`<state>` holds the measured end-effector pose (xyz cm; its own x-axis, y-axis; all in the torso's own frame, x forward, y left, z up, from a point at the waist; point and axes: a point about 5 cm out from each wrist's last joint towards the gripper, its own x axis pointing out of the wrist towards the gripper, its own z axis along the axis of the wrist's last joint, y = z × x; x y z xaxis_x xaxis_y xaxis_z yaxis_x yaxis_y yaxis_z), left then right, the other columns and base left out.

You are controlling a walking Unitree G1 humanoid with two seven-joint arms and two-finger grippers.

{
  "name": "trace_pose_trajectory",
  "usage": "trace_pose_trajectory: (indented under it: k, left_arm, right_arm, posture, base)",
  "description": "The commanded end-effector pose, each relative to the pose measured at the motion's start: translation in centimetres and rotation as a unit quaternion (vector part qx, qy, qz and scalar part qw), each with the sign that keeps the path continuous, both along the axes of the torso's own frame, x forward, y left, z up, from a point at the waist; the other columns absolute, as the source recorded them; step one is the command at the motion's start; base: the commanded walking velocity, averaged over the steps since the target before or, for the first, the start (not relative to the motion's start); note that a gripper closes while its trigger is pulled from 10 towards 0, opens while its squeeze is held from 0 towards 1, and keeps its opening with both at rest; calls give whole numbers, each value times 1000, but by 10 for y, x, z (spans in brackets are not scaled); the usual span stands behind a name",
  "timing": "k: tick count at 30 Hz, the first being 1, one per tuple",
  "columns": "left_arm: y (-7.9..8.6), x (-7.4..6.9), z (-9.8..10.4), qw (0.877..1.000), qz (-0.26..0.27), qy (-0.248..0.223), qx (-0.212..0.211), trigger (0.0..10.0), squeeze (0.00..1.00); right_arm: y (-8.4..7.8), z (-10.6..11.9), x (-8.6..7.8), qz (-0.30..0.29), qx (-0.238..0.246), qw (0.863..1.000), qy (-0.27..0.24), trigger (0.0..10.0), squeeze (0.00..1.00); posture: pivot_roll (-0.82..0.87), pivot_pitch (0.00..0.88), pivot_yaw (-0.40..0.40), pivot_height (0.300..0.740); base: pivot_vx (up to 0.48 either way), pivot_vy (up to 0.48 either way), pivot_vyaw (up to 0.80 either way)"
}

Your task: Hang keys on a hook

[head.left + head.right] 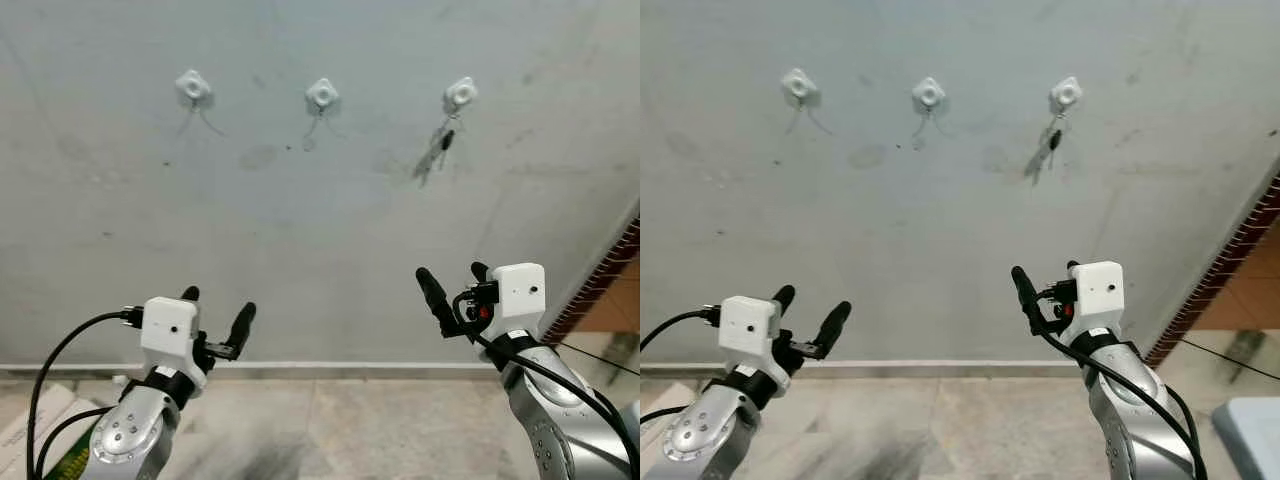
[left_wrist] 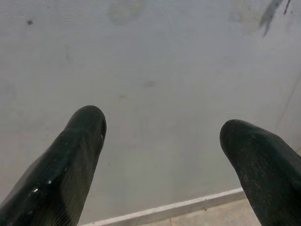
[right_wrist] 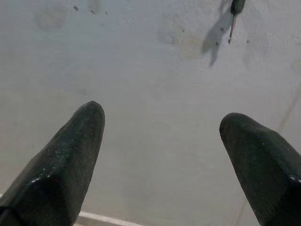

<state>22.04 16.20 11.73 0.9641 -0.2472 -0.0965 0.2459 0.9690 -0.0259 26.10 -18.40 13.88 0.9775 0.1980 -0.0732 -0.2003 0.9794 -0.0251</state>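
**Ana:** Grey plaster wall [image 1: 320, 230] takes up nearly everything ahead, stained in a few spots, with a pale skirting strip where it meets the tiled floor [image 1: 330, 420].

**Ben:** And at the far right?

**Ana:** A brick edge [image 1: 600, 290] runs down diagonally. The right eye view also catches a light blue object [image 1: 1250, 435] low in its corner.

**Ben:** Where are the arms?

**Ana:** Both are raised toward the wall, well below the hooks. The left gripper [image 1: 217, 310] has its two black fingers spread apart with nothing between them. The right gripper [image 1: 452, 283] is likewise spread and holds nothing. The wrist views confirm it: each shows two separated fingertips [image 2: 82, 136] against bare wall.

**Ben:** And the hooks?

**Ana:** Three white ones in a row high up: the left hook [image 1: 193, 88], the middle hook [image 1: 322, 95] and the right hook [image 1: 460, 95].

**Ben:** The keys?

**Ana:** The keys [image 1: 446, 138] hang from the right hook, a dark head with a thin blade, casting a shadow on the plaster. The right wrist view shows the dangling key at its edge, with that shadow just beside it.
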Motion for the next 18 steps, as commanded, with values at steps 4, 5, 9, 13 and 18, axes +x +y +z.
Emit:
trace_pose_trajectory:
  k: [4,5,9,13,18]
  left_arm:
    - [-8,2,0,1000,-17,0,7,10000,0]
    - [-10,3,0,1000,-16,1,1,10000,0]
    - [-15,6,2,1000,-15,-3,-22,10000,0]
    - [-14,10,4,999,1,-7,-33,10000,0]
    - [-13,15,2,1000,10,5,-28,10000,0]
  right_arm:
    - [-3,-8,-1,-16,-7,999,36,10000,0]
    - [-1,-10,-1,-12,2,999,44,10000,0]
    - [3,-8,-1,-11,-1,999,51,10000,0]
    - [4,-2,2,-10,-26,999,27,10000,0]
    - [5,0,4,-17,-35,999,26,10000,0]
  posture:
    - [-14,27,21,740]
    - [-14,27,21,740]
    - [-20,29,24,740]
    - [-36,35,24,740]
    - [-39,36,24,740]
  base:
    - [0,0,0]
    - [0,0,0]
    - [0,0,0]
    - [0,0,0]
    - [0,0,0]
